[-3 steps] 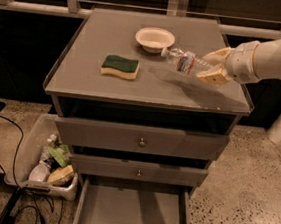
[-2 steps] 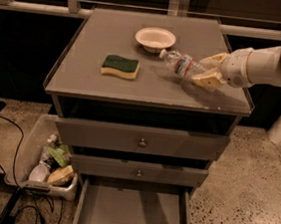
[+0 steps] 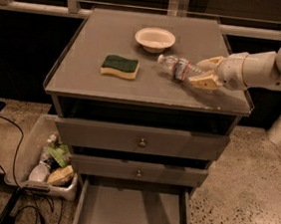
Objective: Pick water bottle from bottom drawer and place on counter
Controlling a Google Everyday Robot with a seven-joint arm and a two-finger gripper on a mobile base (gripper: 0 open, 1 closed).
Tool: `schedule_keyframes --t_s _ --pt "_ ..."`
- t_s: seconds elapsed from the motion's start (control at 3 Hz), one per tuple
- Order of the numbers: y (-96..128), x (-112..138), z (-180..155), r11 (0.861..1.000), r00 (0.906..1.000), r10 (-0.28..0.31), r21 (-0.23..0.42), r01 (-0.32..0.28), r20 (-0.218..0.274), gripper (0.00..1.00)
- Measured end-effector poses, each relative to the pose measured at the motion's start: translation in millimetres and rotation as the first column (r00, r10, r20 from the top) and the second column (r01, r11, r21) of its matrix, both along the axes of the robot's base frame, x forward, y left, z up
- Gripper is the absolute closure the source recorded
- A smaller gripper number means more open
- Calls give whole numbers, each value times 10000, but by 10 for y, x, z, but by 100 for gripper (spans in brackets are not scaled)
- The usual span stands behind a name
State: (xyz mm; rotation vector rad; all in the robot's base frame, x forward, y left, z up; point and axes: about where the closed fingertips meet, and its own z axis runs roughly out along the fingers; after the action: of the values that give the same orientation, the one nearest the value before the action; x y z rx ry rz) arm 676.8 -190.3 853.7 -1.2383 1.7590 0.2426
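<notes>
Rightward, end effector [image 3: 199, 71] clasping one water bottle [image 3: 177, 67] over counter [image 3: 108, 33], one sponge [image 3: 120, 66], one bowl [image 3: 154, 38], three drawers [image 3: 103, 135].

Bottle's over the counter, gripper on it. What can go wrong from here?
1. The gripper, over the edge of the counter, holds the water bottle nearly on its side; released so, it may roll.
2. The white bowl sits close beyond its cap; a forward push might knock it.

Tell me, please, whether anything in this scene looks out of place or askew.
The water bottle is on its side, not upright, near the right edge of the counter, its base in the gripper. The bottom drawer stands pulled out with a bare floor. Nothing looks spilled or damaged.
</notes>
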Motion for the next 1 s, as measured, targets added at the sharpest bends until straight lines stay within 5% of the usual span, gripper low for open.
schedule_keyframes --t_s 1.0 --pt "1 0 -1 10000 10000 2 0 -2 -1 12"
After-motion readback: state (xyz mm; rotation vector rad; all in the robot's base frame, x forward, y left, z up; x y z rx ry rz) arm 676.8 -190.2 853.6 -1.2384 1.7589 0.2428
